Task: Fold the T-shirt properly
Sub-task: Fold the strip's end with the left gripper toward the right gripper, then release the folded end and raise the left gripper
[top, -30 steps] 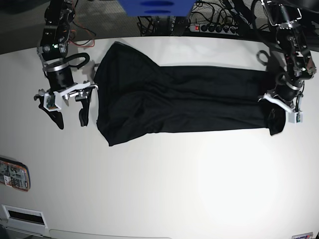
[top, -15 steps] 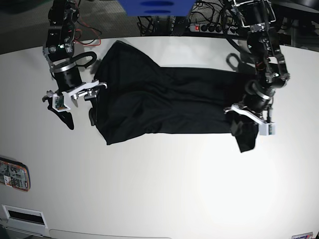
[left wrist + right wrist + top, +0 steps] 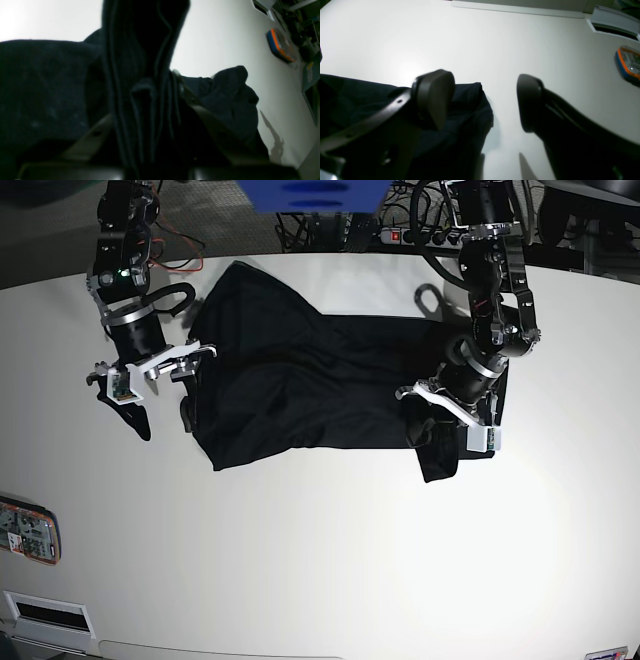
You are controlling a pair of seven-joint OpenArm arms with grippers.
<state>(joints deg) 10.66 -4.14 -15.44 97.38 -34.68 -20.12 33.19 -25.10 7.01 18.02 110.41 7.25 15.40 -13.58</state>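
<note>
Partway there: T-shirt (image 3: 320, 385) narrowed to a long band near the tabletop's far edge, one end pinched in the left gripper (image 3: 440, 442) for the crosswise fold, right gripper (image 3: 160, 412) spread and empty beside the other end

No readable text anywhere, markings on the orange-edged device (image 3: 28, 530) too small to read

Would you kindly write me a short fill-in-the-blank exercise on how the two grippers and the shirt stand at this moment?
1. The left gripper is shut on the ____ T-shirt.
2. The right gripper has its jaws ____.
3. The orange-and-blue object lies on the white ____.
Missing words: black; open; table
</note>
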